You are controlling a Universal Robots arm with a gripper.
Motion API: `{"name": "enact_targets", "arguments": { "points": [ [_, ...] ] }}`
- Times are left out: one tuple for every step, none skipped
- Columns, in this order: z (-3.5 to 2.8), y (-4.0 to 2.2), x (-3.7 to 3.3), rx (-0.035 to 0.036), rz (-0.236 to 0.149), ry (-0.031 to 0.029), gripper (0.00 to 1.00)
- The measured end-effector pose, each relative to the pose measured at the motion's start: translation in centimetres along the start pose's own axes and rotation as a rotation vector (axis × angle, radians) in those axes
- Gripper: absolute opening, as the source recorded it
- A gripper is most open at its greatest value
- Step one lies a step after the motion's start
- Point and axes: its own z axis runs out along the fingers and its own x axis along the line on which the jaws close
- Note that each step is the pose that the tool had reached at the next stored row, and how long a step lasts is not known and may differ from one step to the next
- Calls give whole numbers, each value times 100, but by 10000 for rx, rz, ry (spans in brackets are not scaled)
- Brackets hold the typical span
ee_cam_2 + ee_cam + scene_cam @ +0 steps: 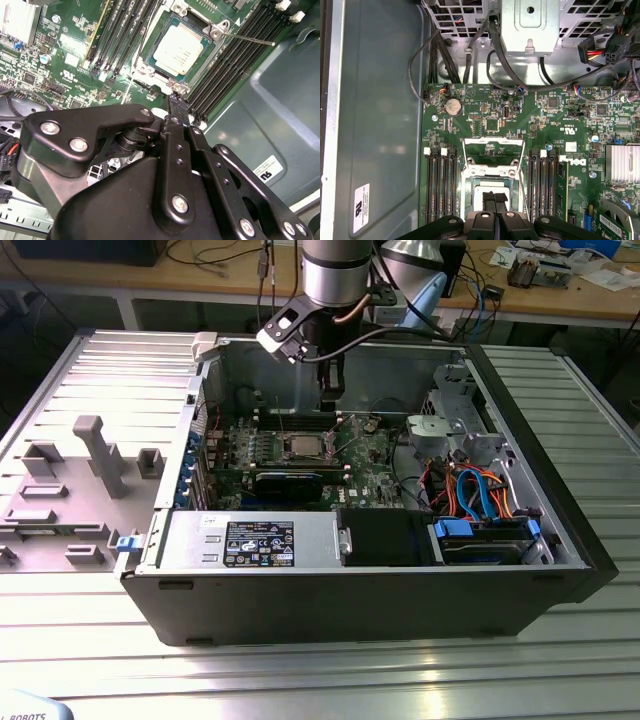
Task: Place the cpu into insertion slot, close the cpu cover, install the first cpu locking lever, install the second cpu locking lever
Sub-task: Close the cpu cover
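- The small flat square cpu [176, 49] with its dull silver metal top lies flat in the insertion slot [199, 64], a dark square socket with a silvery rim on the green motherboard [485, 107].
- The black gripper [172, 102] hangs close above the socket's edge. Its fingers are pressed together and nothing is visible between them.
- Judging by its look, the chip is light, stiff and smooth, and its contact side is easy to damage. It is best held by two opposite edges and never pressed on its face.
- The cpu cover [492, 142], a thin silvery frame plate with a square cut-out, looks rigid and hinged. Its free edge seems the place to push.
- The first wrist view shows the cover swung open beyond the socket, with the fingertips hiding part of the chip.
- The second wrist view shows the chip's whole top and a thin wire lever [250, 39] sticking out sideways.
- The exterior view shows the arm reaching into the open black computer case [400, 600] on the ribbed metal table [300, 680].
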Motion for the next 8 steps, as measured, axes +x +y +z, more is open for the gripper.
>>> {"name": "enact_targets", "arguments": {
  "points": [
    [0,4,0,0,0,0,11],
    [0,7,0,0,0,0,11],
    [0,10,0,0,0,0,11],
    [0,13,0,0,0,0,11],
    [1,17,-1,0,0,0,11],
    [1,19,-1,-1,1,0,11],
    [1,21,-1,0,0,0,11],
    [1,24,-1,0,0,0,11]
  ]
}}
